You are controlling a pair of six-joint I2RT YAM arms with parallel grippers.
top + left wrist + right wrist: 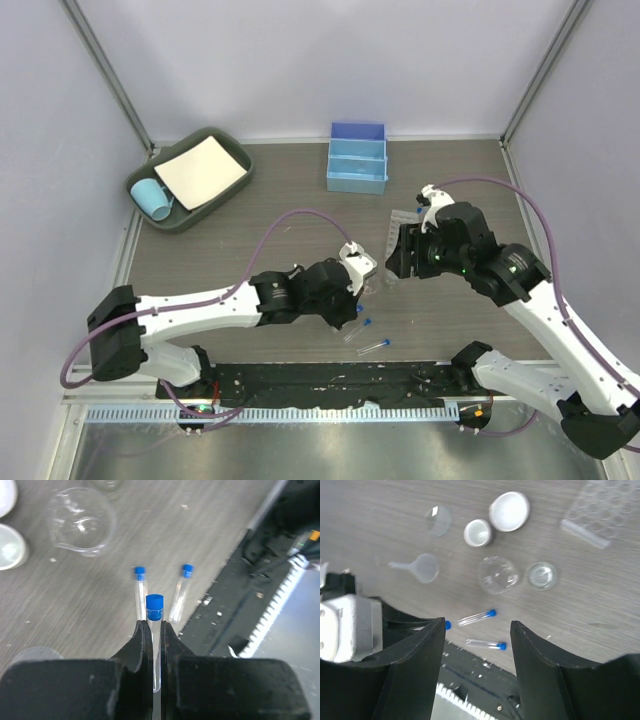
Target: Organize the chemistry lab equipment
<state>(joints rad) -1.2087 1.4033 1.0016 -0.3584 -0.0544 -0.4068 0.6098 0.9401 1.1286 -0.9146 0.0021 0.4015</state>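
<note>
The left gripper (154, 626) has its jaws clenched on a blue-capped tube (154, 604). The lower part of this tube shows in the gap between the black fingers, down to its rounded end, and only the cap and a short piece of clear wall stand out past the tips. Just beyond the tips, one on each side of the held cap, two more tubes (140, 587) lie flat on the table (210, 525), untouched. Further ahead and to the left is a round flask (80, 522), and two white dishes (9, 547) are cut by the picture edge. A clear round thing beside the base of the left finger is too blurred to name.

The right gripper (477, 625) hangs above with its jaws wide apart, holding nothing. The two loose tubes lie below, between its fingers. Ahead of them are the flask, a small beaker (542, 575), a funnel (420, 569) and a flat glass disc (438, 520). The rack (605, 511) is far ahead to the right, partly cut off. In the top view most of this glassware is too faint to see.

The table is grey wood-grain, with a black plate (330, 380) at its near edge. Pale walls stand around it. At the back are a blue box (357, 157) and a dark tray (185, 225) with a cup (152, 197).
</note>
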